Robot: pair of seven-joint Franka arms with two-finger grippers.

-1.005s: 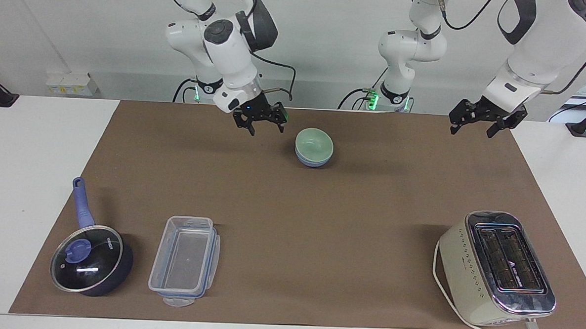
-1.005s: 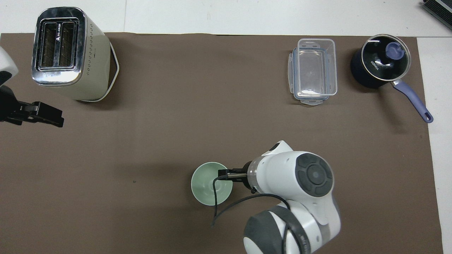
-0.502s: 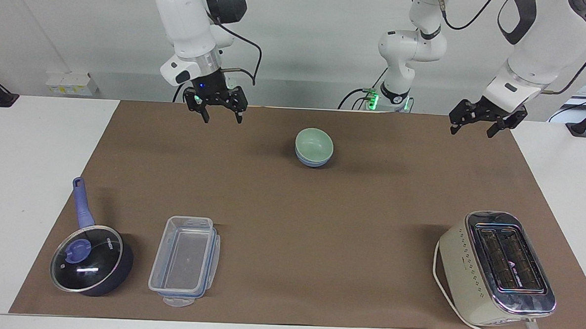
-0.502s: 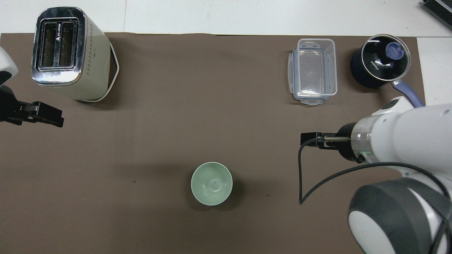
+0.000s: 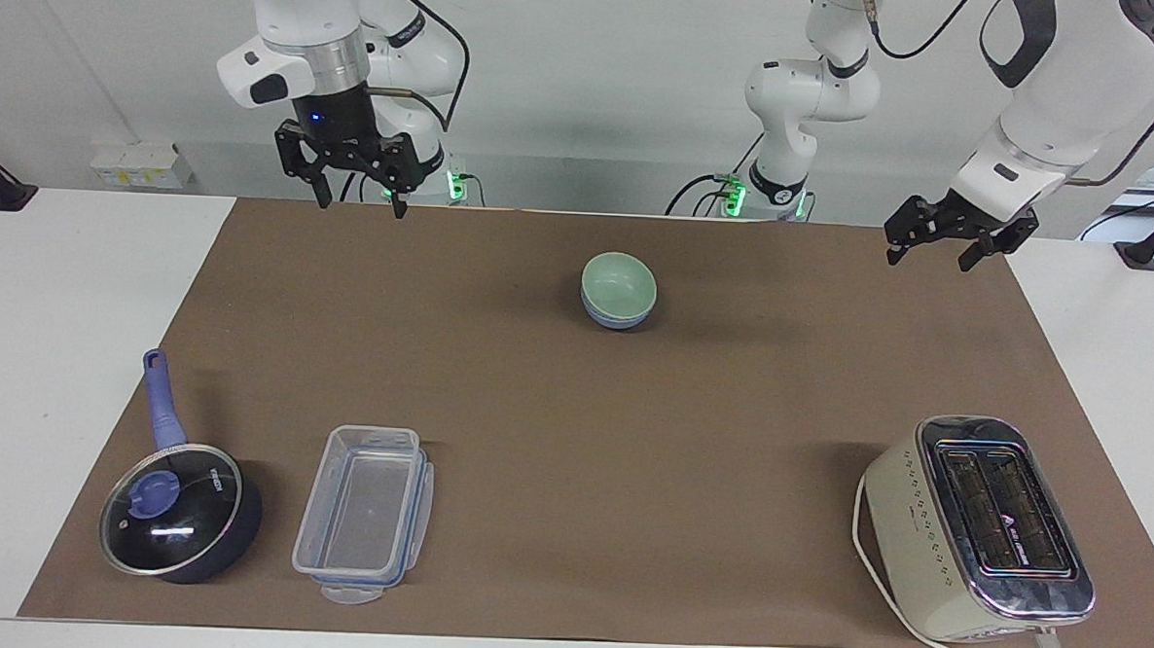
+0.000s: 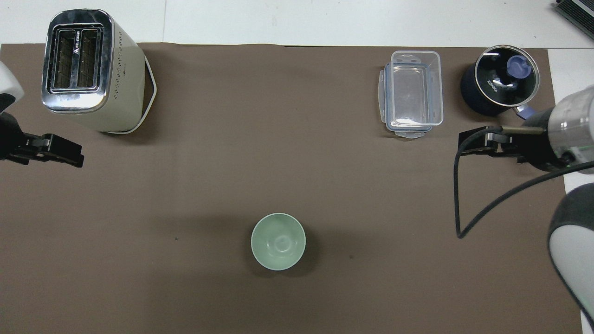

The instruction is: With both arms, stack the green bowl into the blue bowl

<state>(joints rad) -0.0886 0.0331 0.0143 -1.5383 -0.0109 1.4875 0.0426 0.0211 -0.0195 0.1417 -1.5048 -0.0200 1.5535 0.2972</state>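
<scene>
The green bowl (image 5: 619, 279) sits nested inside the blue bowl (image 5: 616, 316) on the brown mat, mid-table and near the robots. In the overhead view only the green bowl (image 6: 278, 241) shows; the blue bowl is hidden under it. My right gripper (image 5: 359, 206) is open and empty, raised over the mat's edge by its own base, well apart from the bowls; it also shows in the overhead view (image 6: 469, 144). My left gripper (image 5: 930, 261) is open and empty, waiting in the air over the mat's corner at the left arm's end, and shows in the overhead view (image 6: 69, 157).
A cream toaster (image 5: 982, 527) stands far from the robots at the left arm's end. A clear plastic container (image 5: 364, 511) and a dark blue lidded saucepan (image 5: 179, 506) stand far from the robots at the right arm's end.
My right gripper has drawn away from beside the stacked bowls, rising and swinging toward the right arm's end. The bowls and the left arm have not moved.
</scene>
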